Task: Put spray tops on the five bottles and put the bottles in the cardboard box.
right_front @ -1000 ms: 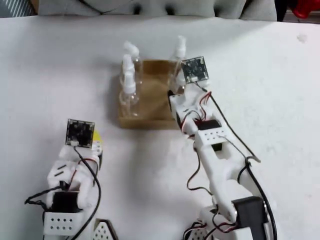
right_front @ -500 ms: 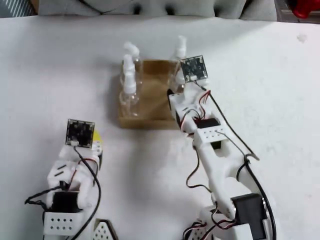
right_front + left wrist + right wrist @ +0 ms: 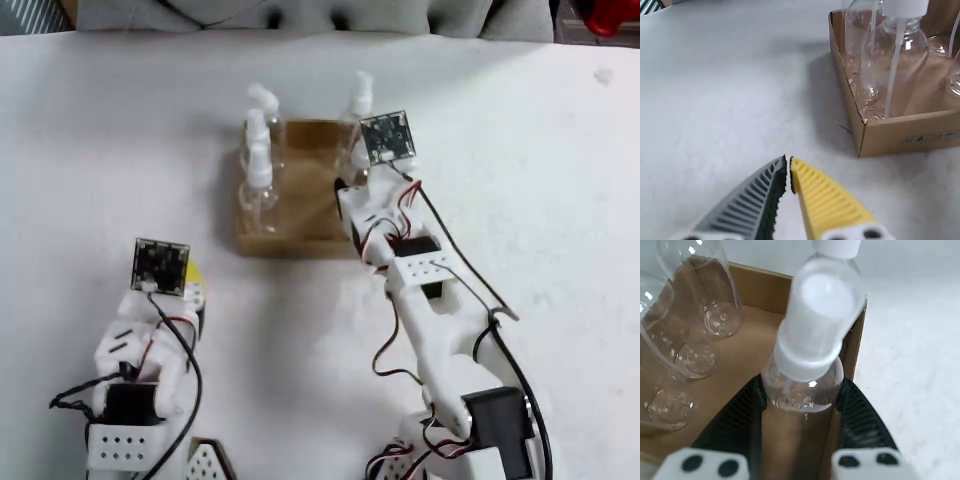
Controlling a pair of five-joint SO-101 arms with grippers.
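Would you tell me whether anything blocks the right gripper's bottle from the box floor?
Nothing visible does. The bottle, held by the right gripper, is above bare floor of the box; the other bottles stand to its side, not beneath.

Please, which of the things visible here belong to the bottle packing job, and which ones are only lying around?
Job: cardboard box; bottle with spray top, gripped by the right tool at the box; other bottles standing in the box; left tool, shut, over the table.
Lying about: red object beyond the far corner; small white scrap on the table; grey cushion behind.
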